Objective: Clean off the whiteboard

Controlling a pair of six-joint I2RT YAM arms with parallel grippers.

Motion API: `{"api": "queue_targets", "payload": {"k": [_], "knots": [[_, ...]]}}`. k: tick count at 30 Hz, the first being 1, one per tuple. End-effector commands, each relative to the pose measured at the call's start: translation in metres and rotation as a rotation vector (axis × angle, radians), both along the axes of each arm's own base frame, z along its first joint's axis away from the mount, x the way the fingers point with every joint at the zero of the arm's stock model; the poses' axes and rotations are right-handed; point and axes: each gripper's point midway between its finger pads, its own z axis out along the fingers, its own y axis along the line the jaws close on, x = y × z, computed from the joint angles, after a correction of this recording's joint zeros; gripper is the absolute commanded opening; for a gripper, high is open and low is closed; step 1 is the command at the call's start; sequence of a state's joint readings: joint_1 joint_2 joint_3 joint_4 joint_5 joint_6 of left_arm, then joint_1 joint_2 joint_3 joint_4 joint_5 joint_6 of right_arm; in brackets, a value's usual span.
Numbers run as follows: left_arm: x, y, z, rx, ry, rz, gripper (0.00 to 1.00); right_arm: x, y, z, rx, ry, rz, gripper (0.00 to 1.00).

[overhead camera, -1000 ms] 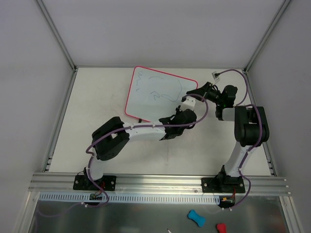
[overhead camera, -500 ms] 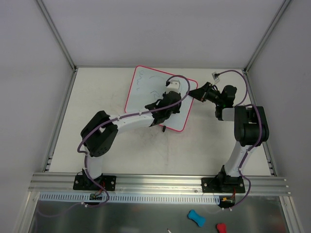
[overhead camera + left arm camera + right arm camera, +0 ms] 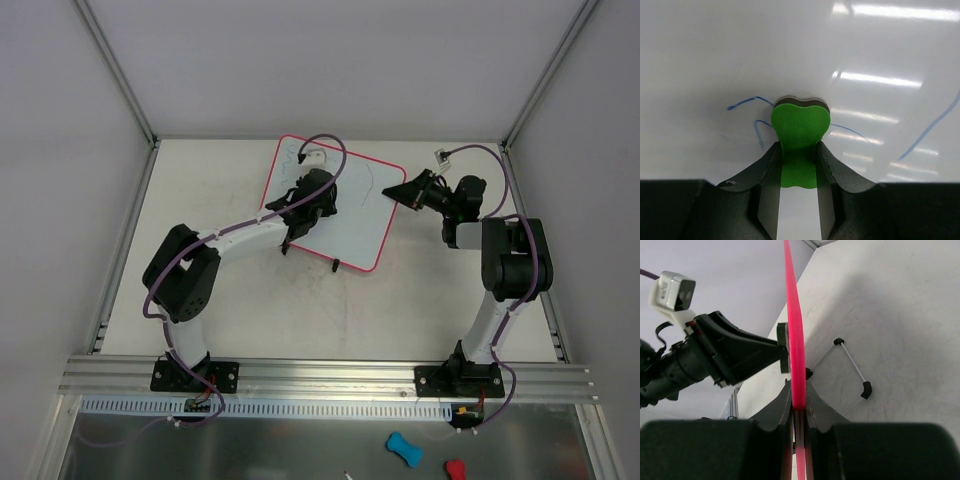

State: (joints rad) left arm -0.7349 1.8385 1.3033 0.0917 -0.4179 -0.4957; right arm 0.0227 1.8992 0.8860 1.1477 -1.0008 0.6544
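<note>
The whiteboard (image 3: 345, 205) with its pink-red frame lies tilted at the back of the table, with faint blue scribbles near its top. My left gripper (image 3: 300, 195) is shut on a green eraser (image 3: 800, 125) and presses it against the board's white surface (image 3: 800, 45), among blue marker lines (image 3: 747, 103). My right gripper (image 3: 400, 192) is shut on the board's pink frame (image 3: 796, 340) at its right edge, seen edge-on in the right wrist view. The left arm (image 3: 715, 355) shows beyond the board there.
A black-tipped wire foot (image 3: 855, 367) of the board rests on the table. The right arm's small white wrist camera is at the back right. Blue (image 3: 403, 449) and red (image 3: 455, 468) items lie on the metal tray in front of the bases.
My left gripper has swept the eraser across the board from its right side to its middle. The right gripper has kept its hold on the frame.
</note>
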Motion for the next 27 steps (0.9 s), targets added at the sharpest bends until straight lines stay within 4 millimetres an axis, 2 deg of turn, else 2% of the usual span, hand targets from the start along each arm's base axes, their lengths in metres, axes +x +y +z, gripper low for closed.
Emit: {"api": "queue_targets", "payload": {"k": [1, 7, 10, 16, 20, 27], "knots": [[0.001, 0.064, -0.050, 0.075, 0.137, 0.131, 0.00, -0.016, 0.017, 0.019, 0.006, -0.074, 0.104, 0.00], [-0.001, 0.108, -0.072, 0.023, 0.229, 0.190, 0.00, -0.016, 0.017, 0.019, 0.006, -0.074, 0.106, 0.00], [-0.003, 0.112, -0.077, 0.021, 0.251, 0.167, 0.00, -0.017, 0.018, 0.019, 0.006, -0.073, 0.111, 0.00], [0.005, 0.094, -0.057, 0.004, 0.216, 0.096, 0.00, -0.017, 0.019, 0.020, 0.007, -0.076, 0.112, 0.00], [0.014, 0.070, -0.033, 0.034, 0.146, 0.022, 0.00, -0.017, 0.020, 0.018, 0.006, -0.073, 0.115, 0.00], [0.012, 0.030, -0.020, 0.034, 0.113, -0.091, 0.00, -0.017, 0.021, 0.019, 0.006, -0.076, 0.118, 0.00]]}}
